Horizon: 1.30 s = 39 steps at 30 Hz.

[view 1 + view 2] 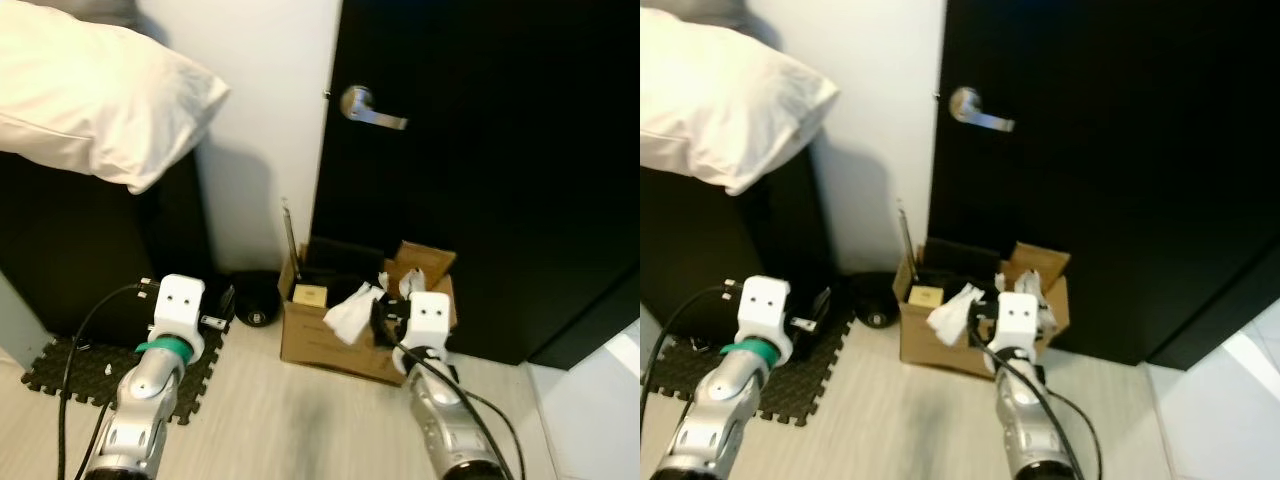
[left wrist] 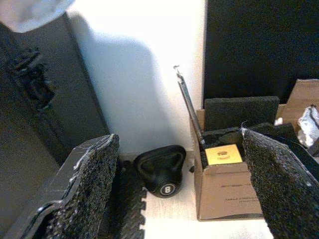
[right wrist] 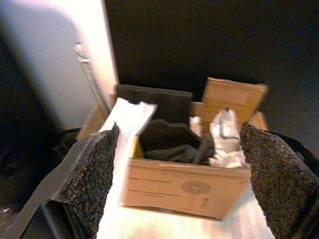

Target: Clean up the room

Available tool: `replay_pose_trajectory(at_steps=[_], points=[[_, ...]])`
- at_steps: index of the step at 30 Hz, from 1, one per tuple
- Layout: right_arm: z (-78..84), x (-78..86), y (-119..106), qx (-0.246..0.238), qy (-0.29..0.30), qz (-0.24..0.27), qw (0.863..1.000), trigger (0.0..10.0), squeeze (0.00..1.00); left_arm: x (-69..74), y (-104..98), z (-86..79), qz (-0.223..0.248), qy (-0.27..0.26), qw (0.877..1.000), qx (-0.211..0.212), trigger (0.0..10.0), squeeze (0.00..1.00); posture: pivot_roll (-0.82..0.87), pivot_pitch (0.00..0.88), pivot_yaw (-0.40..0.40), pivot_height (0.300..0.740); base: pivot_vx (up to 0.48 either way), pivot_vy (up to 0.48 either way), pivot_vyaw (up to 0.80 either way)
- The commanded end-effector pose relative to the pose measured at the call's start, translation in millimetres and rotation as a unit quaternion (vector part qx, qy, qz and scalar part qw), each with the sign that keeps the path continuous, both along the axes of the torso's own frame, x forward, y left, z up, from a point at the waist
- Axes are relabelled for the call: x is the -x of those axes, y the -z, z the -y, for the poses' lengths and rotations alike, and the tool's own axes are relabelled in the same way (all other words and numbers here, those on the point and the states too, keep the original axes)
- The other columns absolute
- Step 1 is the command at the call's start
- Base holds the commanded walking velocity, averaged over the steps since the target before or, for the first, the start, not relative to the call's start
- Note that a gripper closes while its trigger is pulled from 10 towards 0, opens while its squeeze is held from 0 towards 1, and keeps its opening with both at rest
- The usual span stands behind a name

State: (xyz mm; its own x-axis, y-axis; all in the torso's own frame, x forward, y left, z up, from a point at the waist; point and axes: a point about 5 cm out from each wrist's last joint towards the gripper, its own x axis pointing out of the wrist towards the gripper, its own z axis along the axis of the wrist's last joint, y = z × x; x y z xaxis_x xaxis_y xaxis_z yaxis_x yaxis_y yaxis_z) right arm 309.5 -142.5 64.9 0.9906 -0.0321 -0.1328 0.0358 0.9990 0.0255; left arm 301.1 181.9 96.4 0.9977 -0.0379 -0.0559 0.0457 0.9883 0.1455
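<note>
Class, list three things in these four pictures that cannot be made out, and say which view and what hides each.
1. The cardboard box's deeper contents: right wrist view, covered by dark foam and crumpled white paper.
2. The printing on the box front: left wrist view, too small to read.
3. The kettlebell's shape: left eye view, black and in shadow beside the left gripper.

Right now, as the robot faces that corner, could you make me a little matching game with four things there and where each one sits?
Things:
1. kettlebell
2. pillow
3. door handle
4. crumpled paper

Places:
A. on the black door
B. inside the cardboard box
C. on the floor between the foam mat and the box
D. on top of the dark cabinet

Pairs: 1-C, 2-D, 3-A, 4-B
</note>
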Motion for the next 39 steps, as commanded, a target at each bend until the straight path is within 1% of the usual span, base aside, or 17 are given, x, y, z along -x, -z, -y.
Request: replay_pose_trajectory(at_steps=[1,6,8,12,23,39], points=[[-2.0,1.7,3.8,0.008,-0.004,-0.006,1.0,10.0,0.0,1.7,5.7,0.0,-0.012,-0.001,1.0,-0.004,10.0,0.0,0.15,0.0,0.016,0.74,0.0,0.0,0.0],[-2.6,2.2,4.6,0.017,-0.006,-0.008,1.0,10.0,0.0,2.0,6.5,1.0,-0.014,0.0,1.0,-0.006,10.0,0.0,0.15,0.0,0.014,0.74,0.0,0.0,0.0],[-3.1,2.5,5.3,0.03,-0.008,-0.009,0.999,10.0,0.0,2.4,7.3,1.7,-0.015,0.0,1.0,-0.008,10.0,0.0,0.15,0.0,0.012,0.74,0.0,0.0,0.8],[-3.7,2.7,5.8,0.028,-0.011,-0.011,0.999,10.0,0.0,2.5,7.6,1.8,-0.016,-0.001,1.0,-0.009,10.0,0.0,0.15,0.0,0.012,0.74,0.0,0.0,0.8],[-6.1,2.8,6.6,0.0,-0.027,-0.018,0.999,10.0,0.0,3.6,9.3,0.2,-0.019,-0.008,1.0,-0.011,10.0,0.0,0.15,0.0,0.004,0.74,0.0,0.0,0.8],[-5.2,3.2,6.6,-0.005,-0.032,-0.02,0.999,10.0,0.0,7.4,12.0,-3.3,-0.023,-0.017,0.999,-0.014,10.0,0.0,0.14,0.0,-0.009,0.74,0.0,0.0,0.78]])
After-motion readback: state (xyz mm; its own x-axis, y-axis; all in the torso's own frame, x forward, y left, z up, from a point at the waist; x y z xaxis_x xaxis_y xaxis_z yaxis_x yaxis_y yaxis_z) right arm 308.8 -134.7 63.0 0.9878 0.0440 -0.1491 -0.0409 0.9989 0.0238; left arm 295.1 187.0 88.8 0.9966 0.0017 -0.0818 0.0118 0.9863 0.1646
